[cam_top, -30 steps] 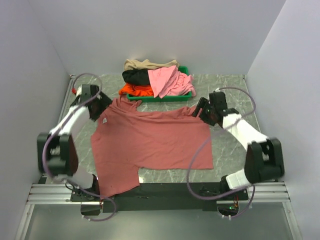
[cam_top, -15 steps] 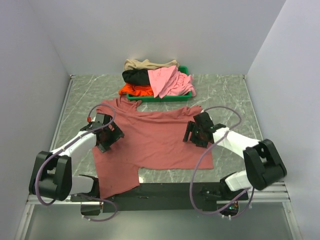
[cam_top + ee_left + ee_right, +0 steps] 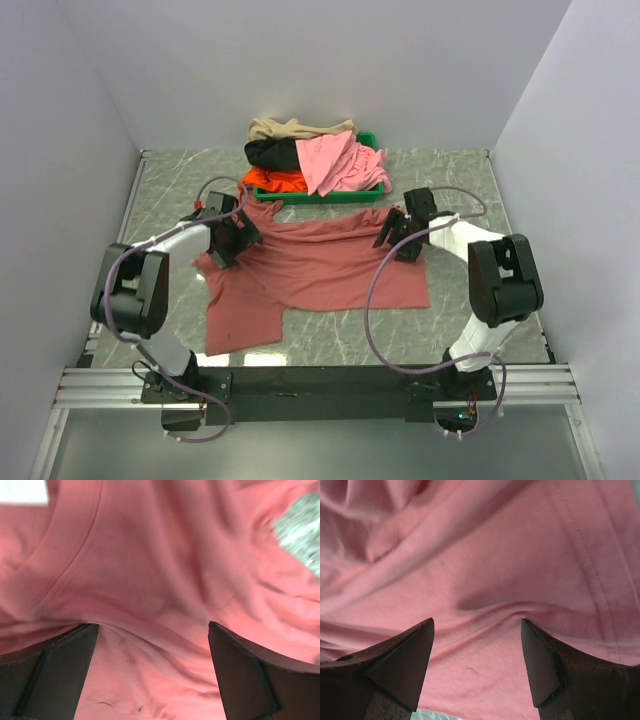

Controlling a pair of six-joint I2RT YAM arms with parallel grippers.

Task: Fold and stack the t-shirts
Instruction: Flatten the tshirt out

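The dusty brick-red t-shirt (image 3: pixel 320 272) lies spread on the marble table, rumpled along its far edge. My left gripper (image 3: pixel 230 240) is open and rests on the shirt's far left part; red cloth fills the left wrist view (image 3: pixel 160 565) between the spread fingers (image 3: pixel 55 670). My right gripper (image 3: pixel 397 236) is open on the shirt's far right corner, with cloth (image 3: pixel 485 555) wrinkled between its fingers (image 3: pixel 400 660). The light pink (image 3: pixel 335 162), black (image 3: pixel 268 152), tan (image 3: pixel 290 128) and orange-red (image 3: pixel 268 180) shirts are piled at the back.
The green tray (image 3: pixel 318 197) under the pile stands at the back centre, just beyond the red shirt. White walls close in the table on three sides. Bare marble (image 3: pixel 470 190) shows at the right and left of the shirt.
Both grippers have moved from mid-shirt back toward the far side. The red shirt has slid away from the near edge with them and bunched at its far edge.
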